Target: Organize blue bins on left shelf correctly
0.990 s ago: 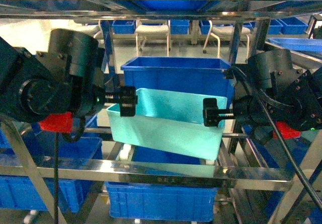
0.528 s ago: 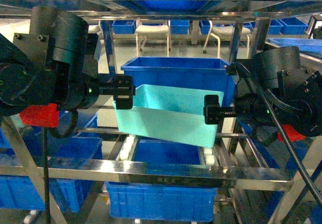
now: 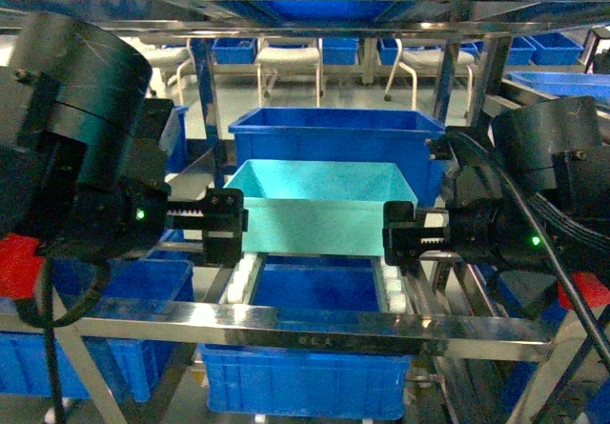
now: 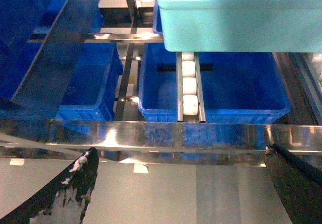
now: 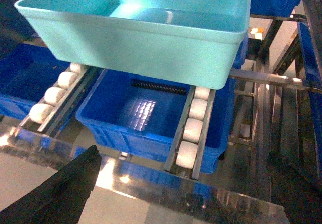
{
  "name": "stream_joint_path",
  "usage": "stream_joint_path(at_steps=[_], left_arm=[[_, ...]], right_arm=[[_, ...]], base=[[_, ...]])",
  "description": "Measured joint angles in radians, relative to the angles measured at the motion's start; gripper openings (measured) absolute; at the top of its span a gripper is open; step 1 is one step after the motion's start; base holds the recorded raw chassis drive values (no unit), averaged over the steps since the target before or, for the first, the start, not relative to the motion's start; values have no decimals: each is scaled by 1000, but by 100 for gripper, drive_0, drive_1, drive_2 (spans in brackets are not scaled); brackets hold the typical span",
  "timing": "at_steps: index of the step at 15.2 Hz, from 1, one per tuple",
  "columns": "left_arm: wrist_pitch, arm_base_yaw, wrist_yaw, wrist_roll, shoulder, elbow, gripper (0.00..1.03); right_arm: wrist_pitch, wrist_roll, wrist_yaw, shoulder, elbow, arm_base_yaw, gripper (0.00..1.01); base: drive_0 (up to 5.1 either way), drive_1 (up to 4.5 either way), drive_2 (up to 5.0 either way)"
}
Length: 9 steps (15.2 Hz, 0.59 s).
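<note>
Now, light bin: one turquoise bin (image 3: pixel 319 210) sits on the roller rails of the middle shelf (image 3: pixel 305 329), level, right in front of a dark blue bin (image 3: pixel 334 133).
Left end effector: the left end effector (image 3: pixel 224 226) is just beside the bin's left end. Its two fingers (image 4: pixel 65 194) are spread wide and hold nothing.
Right end effector: the right end effector (image 3: pixel 405 235) is just beside the bin's right end. Its dark fingers (image 5: pixel 55 189) are also wide apart and hold nothing.
Roller rails: two rails of white rollers (image 5: pixel 193 126) run under the light bin, one near each side.
Dark bins counted: one behind the light bin, one big bin (image 5: pixel 146 108) right under it, and more on the lower left and far behind.
Head view only: it shows both arms, the dark bin behind, and white chairs (image 3: pixel 286 62) far back.
Left wrist view only: it shows four rollers (image 4: pixel 188 85) on one rail and the shiny front beam (image 4: pixel 161 136) up close.
Right wrist view only: it looks down inside the light bin, and nothing lies in it.
</note>
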Motion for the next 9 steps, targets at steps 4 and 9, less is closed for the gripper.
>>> stream_joint_path(at_steps=[4,9], left_arm=[[-82,5,-19,-48,-161,-78,98],[1020,111,64,156,-284,-541,40]], right_arm=[[-39,20,-3,-124,-127,7,98],[764,-122,258,-305,-604,-81,36]], base=[[0,0,0],[0,0,0]])
